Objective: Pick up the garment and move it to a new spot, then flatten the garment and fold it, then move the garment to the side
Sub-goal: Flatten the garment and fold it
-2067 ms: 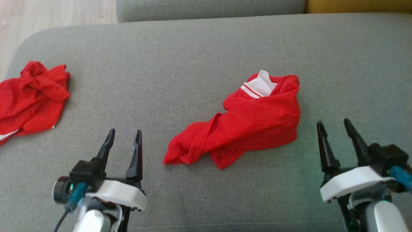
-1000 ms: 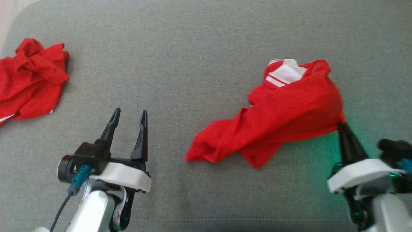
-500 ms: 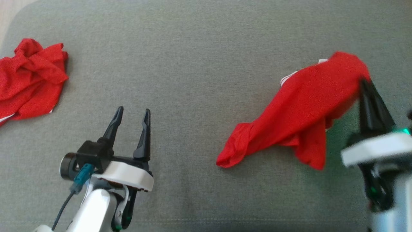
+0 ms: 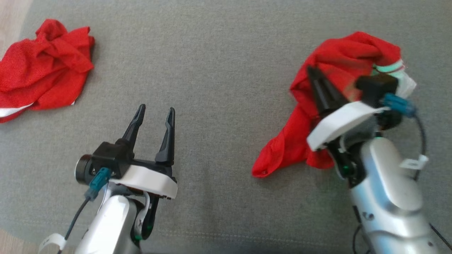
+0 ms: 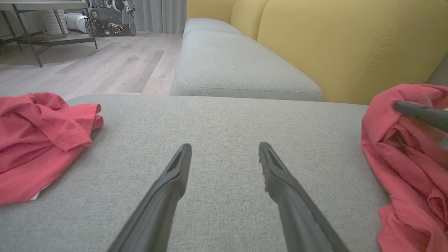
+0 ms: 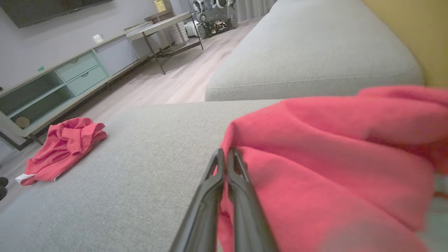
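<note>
A grey sofa spans the scene, with a yellow backrest at its far side. The garment, red with a white-striped trim, is on the right side of the sofa, bunched high around the right gripper, its near-left tail trailing down to the seat. A second red cloth lies crumpled at the far left edge, well apart from it. The right gripper is closed tight, fingers together, pinching a fold of the garment. The left gripper hovers near-left over bare seat, fingers spread wide, holding nothing.
</note>
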Motion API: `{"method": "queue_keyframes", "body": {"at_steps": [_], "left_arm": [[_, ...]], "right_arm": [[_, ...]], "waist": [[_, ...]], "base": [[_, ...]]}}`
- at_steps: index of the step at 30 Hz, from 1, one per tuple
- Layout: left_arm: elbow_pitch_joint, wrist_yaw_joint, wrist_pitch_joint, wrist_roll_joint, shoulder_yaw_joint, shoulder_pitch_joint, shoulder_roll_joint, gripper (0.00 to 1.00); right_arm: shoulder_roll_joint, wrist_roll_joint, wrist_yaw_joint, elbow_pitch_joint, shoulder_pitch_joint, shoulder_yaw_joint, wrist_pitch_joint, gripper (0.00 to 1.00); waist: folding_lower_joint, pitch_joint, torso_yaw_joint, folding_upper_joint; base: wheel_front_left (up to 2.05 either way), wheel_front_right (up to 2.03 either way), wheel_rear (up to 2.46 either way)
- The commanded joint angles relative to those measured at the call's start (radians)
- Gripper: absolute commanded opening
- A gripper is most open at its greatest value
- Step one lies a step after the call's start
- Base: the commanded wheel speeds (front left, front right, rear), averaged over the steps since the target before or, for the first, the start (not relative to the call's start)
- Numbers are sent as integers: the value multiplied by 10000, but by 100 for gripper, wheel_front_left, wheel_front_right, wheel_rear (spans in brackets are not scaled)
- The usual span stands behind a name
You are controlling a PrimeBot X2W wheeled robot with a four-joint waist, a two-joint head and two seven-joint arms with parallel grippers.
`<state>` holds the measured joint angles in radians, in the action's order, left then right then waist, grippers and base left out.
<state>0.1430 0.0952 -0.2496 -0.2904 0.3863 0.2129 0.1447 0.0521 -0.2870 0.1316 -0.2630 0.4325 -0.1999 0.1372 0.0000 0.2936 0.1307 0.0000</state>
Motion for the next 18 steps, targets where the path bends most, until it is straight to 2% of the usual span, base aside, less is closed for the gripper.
{"method": "queue_keyframes", "body": {"at_steps": [1, 2, 3, 4, 8, 12, 18], "left_arm": [[-218, -69, -117, 66, -260, 334, 6, 100], [-204, -69, -117, 75, -264, 337, -8, 100], [-196, -67, -118, 89, -271, 338, -20, 100], [-186, -70, -119, 99, -280, 341, -29, 100], [-157, -108, -120, 109, -337, 346, -14, 100], [-174, -79, -120, 158, -413, 262, 6, 100], [-287, -18, -121, 175, -623, 49, 88, 100]], "right_arm": [[-18, -275, -9, -188, 503, -582, -390, 0], [-18, -435, -9, -446, 629, -775, -577, 0], [-18, -483, -9, -677, 751, -963, -768, 36], [-18, -554, -9, -850, 863, -1138, -986, 100], [-18, -646, -9, -1067, 1088, -1635, -1611, 100], [13, -512, -9, -577, 1013, -1921, -2332, 100], [241, 91, -9, 1008, -35, -984, -2661, 100]], "waist": [[0, 68, 52, 0], [0, 73, 42, 0], [0, 70, 26, 0], [0, 62, 8, 0], [0, -14, -88, 0], [0, -188, -288, 0], [0, -494, -565, 0]], "base": [[0, 0, 0], [0, 0, 0], [0, 0, 0], [0, 0, 0], [0, 0, 0], [0, 0, 0], [0, 0, 0]]}}
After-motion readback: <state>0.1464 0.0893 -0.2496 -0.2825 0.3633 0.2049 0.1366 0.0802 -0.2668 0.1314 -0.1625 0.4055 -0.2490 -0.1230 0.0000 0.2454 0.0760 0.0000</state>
